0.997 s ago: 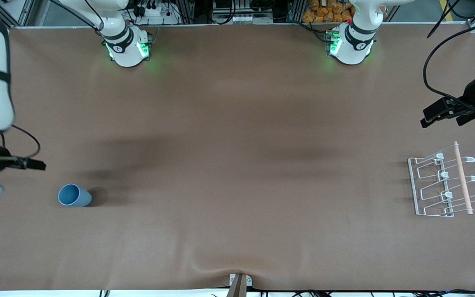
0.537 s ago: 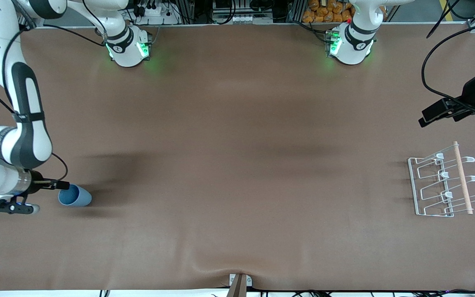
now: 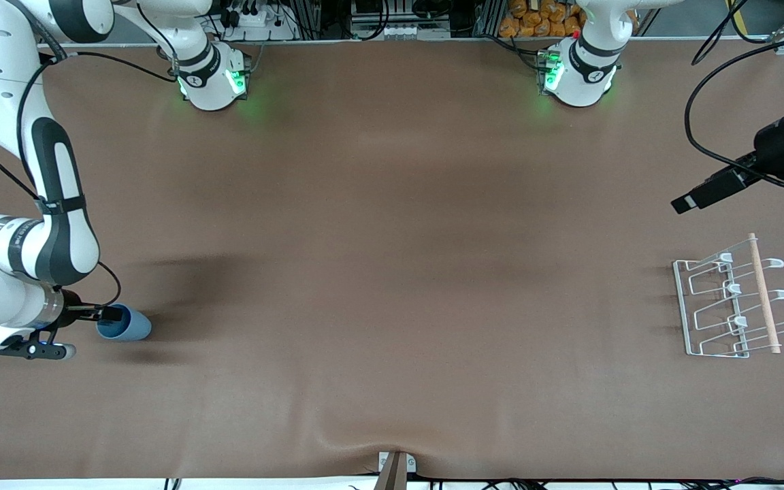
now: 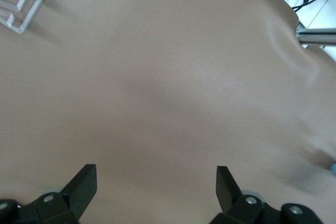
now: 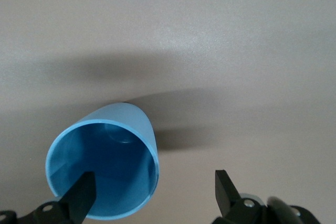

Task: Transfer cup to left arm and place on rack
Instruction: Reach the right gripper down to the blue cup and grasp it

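The light-blue cup (image 3: 128, 326) lies on its side near the right arm's end of the table, its mouth facing my right gripper (image 3: 113, 316). In the right wrist view the cup (image 5: 102, 161) is in the lower left part; my right gripper (image 5: 155, 188) is open, with one finger in front of the cup's mouth and the other outside the rim over bare table. The white wire rack (image 3: 732, 299) with its wooden rod stands at the left arm's end. My left gripper (image 3: 695, 196) is open and empty in the air over the table beside the rack; a rack corner (image 4: 23, 1) shows in its view.
A brown cloth (image 3: 392, 272) covers the table, with a raised wrinkle above a metal bracket (image 3: 395, 468) at the edge nearest the front camera. Both arm bases (image 3: 211, 78) stand along the edge farthest from it. Black cables hang by the left arm.
My right arm has swung down and in; its open gripper has gone from beside the cup to the cup's mouth. My left gripper has shifted a little away from the rack.
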